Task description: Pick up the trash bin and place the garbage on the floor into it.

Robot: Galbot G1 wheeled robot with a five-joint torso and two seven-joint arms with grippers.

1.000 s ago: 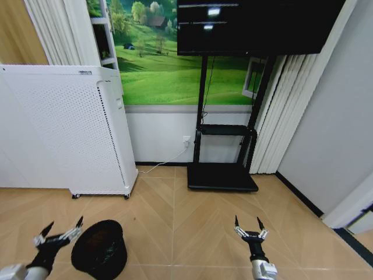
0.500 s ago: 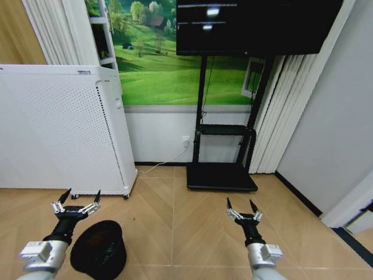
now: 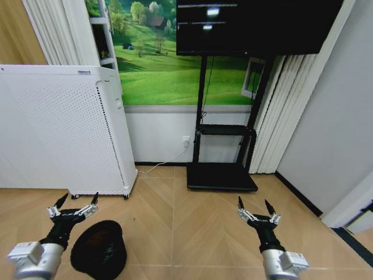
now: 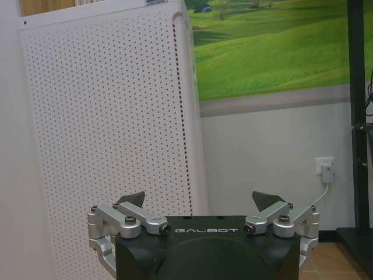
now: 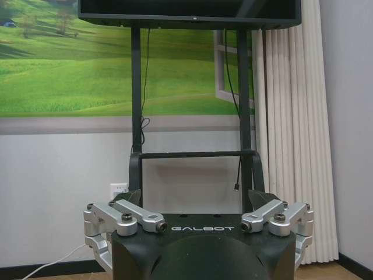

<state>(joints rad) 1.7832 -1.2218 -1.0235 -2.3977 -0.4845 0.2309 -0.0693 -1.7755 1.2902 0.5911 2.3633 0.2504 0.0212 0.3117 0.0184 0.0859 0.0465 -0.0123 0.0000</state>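
Trash bin point(image 3: 99, 249) is being seen upright on the floor point(image 3: 186, 233), lower left, near the white perforated appliance point(image 3: 64, 128). Left gripper point(image 3: 73, 207) is being held just above it, fingers spread. Right gripper point(image 3: 257, 210) is being held open, well apart, facing the TV stand point(image 3: 222, 169).

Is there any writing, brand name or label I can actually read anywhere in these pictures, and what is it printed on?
"GALBOT": on the black body of the left gripper, in the left wrist view.
"GALBOT": on the black body of the right gripper, in the right wrist view.
A small dark label on the top edge of the white perforated appliance: too small to read.
Bright marks on the black screen: reflections of lights, no text.
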